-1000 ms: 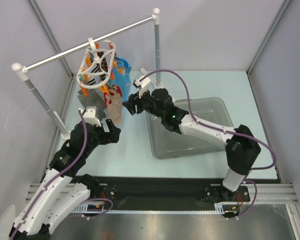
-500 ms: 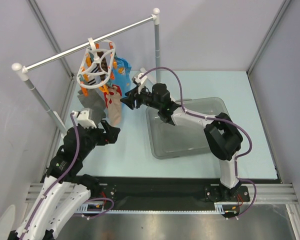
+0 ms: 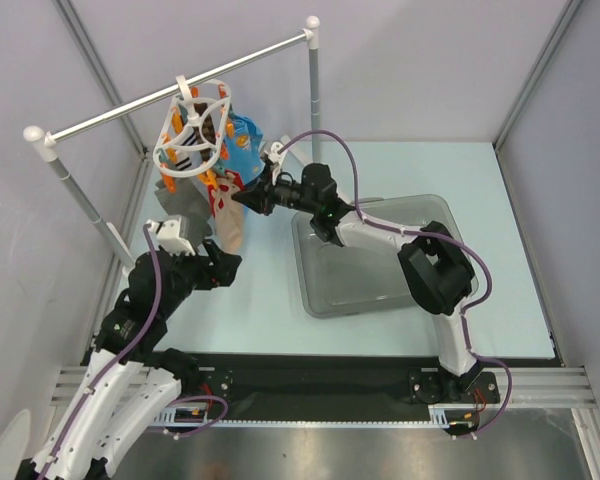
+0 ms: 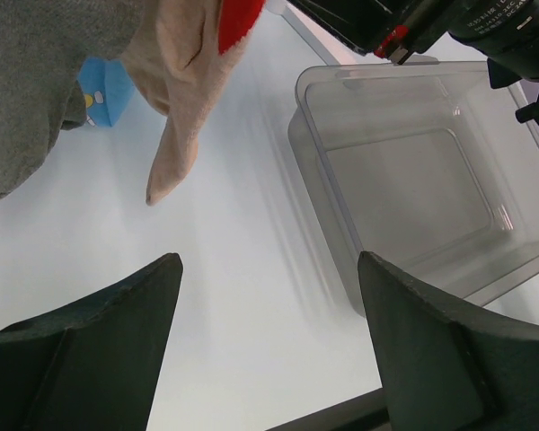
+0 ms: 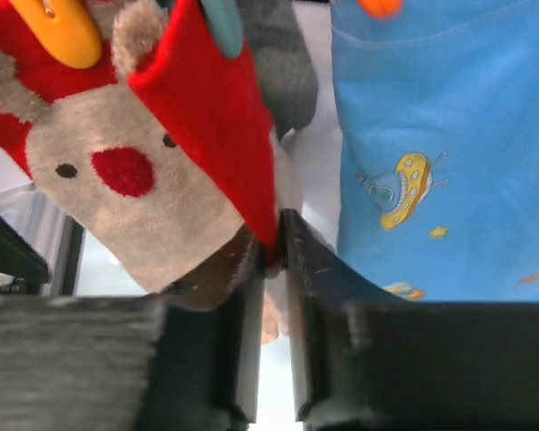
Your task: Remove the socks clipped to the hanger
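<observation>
1. The hanger (image 3: 192,130) is hung by its hook from the rail (image 3: 130,108) above the far left corner of the tabletop (image 3: 270,295).
2. The socks (image 3: 208,208) are seen dangling from the hanger's clips, together with a blue cloth (image 3: 243,145) printed with small pictures.
3. A beige and red sock (image 3: 230,215) with a reindeer face is clipped at the side of the hanger facing the right edge. It is held at its top by an orange clip (image 5: 58,27).
4. The right gripper (image 3: 244,197) is reached across towards the far left corner, and its fingers (image 5: 319,296) are pressed together on the red edge of that sock.
5. In the right wrist view the blue cloth is seen just beside the clamped sock, and a grey sock (image 5: 278,54) hangs behind it.
6. The left gripper (image 3: 223,262) is held under the hanging socks, nearer the near edge, with its fingers (image 4: 90,341) wide apart and nothing between them.
7. In the left wrist view the toe of the beige and red sock hangs free above the tabletop, with the grey sock just beside it.
8. A clear bin (image 3: 380,255) is set around the middle of the tabletop, towards the right edge; nothing is seen inside it.
</observation>
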`<state>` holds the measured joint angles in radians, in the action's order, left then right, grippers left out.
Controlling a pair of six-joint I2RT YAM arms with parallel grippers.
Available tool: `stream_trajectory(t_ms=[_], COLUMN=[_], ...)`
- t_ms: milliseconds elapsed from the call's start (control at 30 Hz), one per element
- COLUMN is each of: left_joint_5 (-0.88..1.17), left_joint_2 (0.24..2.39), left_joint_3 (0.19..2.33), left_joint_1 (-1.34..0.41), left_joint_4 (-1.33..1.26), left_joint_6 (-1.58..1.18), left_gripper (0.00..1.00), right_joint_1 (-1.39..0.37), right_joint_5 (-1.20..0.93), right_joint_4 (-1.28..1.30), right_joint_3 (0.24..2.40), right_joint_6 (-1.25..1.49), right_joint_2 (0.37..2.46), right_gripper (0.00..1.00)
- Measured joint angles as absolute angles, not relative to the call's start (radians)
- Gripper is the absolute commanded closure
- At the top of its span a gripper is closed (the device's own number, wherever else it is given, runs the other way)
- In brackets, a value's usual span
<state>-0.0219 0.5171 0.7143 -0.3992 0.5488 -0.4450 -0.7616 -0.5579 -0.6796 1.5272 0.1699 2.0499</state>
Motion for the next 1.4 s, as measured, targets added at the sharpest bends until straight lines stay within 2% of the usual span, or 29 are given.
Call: stream_trajectory(t_ms=[67, 267, 500, 567, 833, 1200, 1300, 1333, 1400], left_joint_5=[-0.022, 0.002, 0.050, 0.063, 0.101, 0.097, 0.091, 0.091, 0.091], left_joint_2=[0.526, 0.528, 0.529, 0.528, 0.499, 0.550, 0.566, 0.571, 0.584], left_joint_3=[0.714, 0.714, 0.714, 0.714, 0.701, 0.696, 0.687, 0.686, 0.683], left_joint_1=[-0.399, -0.399, -0.399, -0.399, -0.399, -0.398, -0.398, -0.399, -0.398], left_joint_4=[0.548, 0.517, 0.445, 0.426, 0.356, 0.287, 0.268, 0.264, 0.250], left_joint_6=[-0.444, -0.444, -0.442, -0.438, -0.418, -0.418, -0.419, -0.419, -0.424], left_gripper=[0.17, 0.20, 0.20, 0.14, 0.09, 0.13, 0.20, 0.33, 0.52], right_joint_1=[-0.760, -0.755, -0.813, -0.837, -0.879, -0.909, -0.909, -0.909, -0.909], right_joint_5=[-0.559, -0.549, -0.493, -0.486, -0.486, -0.478, -0.478, -0.477, -0.476], right_joint_4=[-0.668, -0.527, -0.302, -0.276, -0.263, -0.308, -0.336, -0.342, -0.350], right_joint_3=[1.527, 1.526, 1.522, 1.522, 1.447, 1.400, 1.390, 1.388, 1.386], right_joint_6=[0.187, 0.205, 0.171, 0.175, 0.269, 0.418, 0.453, 0.464, 0.480], right_joint_2=[2.053, 1.996, 1.761, 1.702, 1.613, 1.613, 1.613, 1.613, 1.613], right_gripper=[1.00, 1.00, 1.00, 1.00, 1.00, 1.00, 1.00, 1.00, 1.00])
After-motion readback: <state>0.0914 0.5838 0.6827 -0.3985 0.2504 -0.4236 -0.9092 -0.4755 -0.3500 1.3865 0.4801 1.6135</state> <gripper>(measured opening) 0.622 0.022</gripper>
